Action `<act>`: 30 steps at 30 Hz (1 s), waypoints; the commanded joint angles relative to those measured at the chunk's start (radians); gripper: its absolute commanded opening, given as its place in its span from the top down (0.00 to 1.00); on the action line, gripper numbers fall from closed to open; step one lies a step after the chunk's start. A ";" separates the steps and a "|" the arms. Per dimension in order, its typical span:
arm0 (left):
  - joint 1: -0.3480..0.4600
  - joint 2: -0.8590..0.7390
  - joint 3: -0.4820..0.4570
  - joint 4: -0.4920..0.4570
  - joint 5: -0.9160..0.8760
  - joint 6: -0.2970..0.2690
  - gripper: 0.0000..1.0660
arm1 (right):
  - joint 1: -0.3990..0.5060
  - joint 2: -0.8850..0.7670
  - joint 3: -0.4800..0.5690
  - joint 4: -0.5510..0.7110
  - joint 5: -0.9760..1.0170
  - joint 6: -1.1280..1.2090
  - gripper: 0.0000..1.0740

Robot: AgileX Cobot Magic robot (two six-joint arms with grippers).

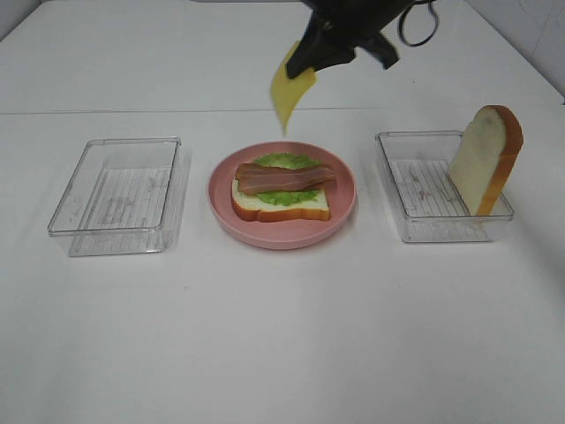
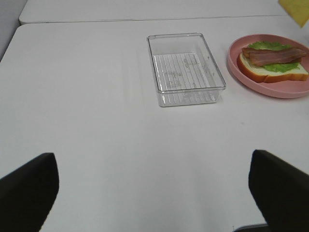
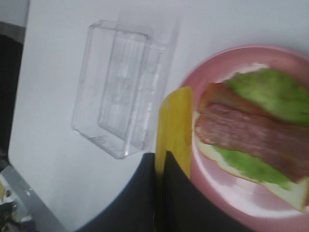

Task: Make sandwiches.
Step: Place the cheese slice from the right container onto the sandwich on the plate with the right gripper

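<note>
I am looking down on a smooth white table (image 1: 282, 353), and I am placing everything from the round pink plate (image 1: 221, 208) at its middle. The plate is looking like matte plastic, a shallow disc with a low raised rim.

One square slice of toy bread (image 1: 305, 210) is lying flat on the plate, white on its face with an orange-brown crust. A ruffled green lettuce leaf (image 1: 287, 162) is lying on the slice and spilling past its far edge. Long brown bacon strips (image 1: 282, 177) with paler streaks are lying across the leaf.

My right gripper (image 1: 305, 64), dark and blocky, is hanging in the air over the plate's far side. It is pinching tight on a thin, flat yellow cheese square (image 1: 290, 95). The cheese is dangling clear of the food with one corner pointing down.

To the right of the plate, apart from it, a clear rectangular plastic tray (image 1: 415, 231) with a ribbed floor is holding the second bread slice (image 1: 484, 159). That slice is standing on edge, tilted, leaning at the tray's right end and rising above its rim.

To the left of the plate, also apart from it, a matching clear tray (image 1: 115, 190) is sitting flat. Well past that tray from the plate, my left gripper (image 2: 152, 162) is hovering with its two dark fingers spread wide, gripping nothing.
</note>
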 commanded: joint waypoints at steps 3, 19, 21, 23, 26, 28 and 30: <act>-0.001 -0.024 0.002 -0.013 -0.017 -0.005 0.07 | 0.055 0.086 0.012 0.199 -0.040 -0.095 1.00; -0.001 -0.024 0.002 -0.013 -0.017 -0.005 0.07 | 0.062 0.192 0.012 0.031 -0.134 -0.035 1.00; -0.001 -0.024 0.002 -0.013 -0.017 -0.005 0.07 | 0.062 0.192 0.012 0.018 -0.134 -0.027 1.00; -0.001 -0.024 0.002 -0.013 -0.017 -0.005 0.07 | 0.062 0.192 0.012 -0.018 -0.138 -0.012 1.00; -0.001 -0.024 0.002 -0.013 -0.017 -0.005 0.07 | 0.062 0.192 0.012 -0.082 -0.146 0.014 1.00; -0.001 -0.024 0.002 -0.013 -0.017 -0.005 0.07 | 0.062 0.192 0.012 -0.147 -0.157 0.043 1.00; -0.001 -0.024 0.002 -0.013 -0.017 -0.005 0.07 | 0.061 0.192 0.012 -0.177 -0.160 0.063 1.00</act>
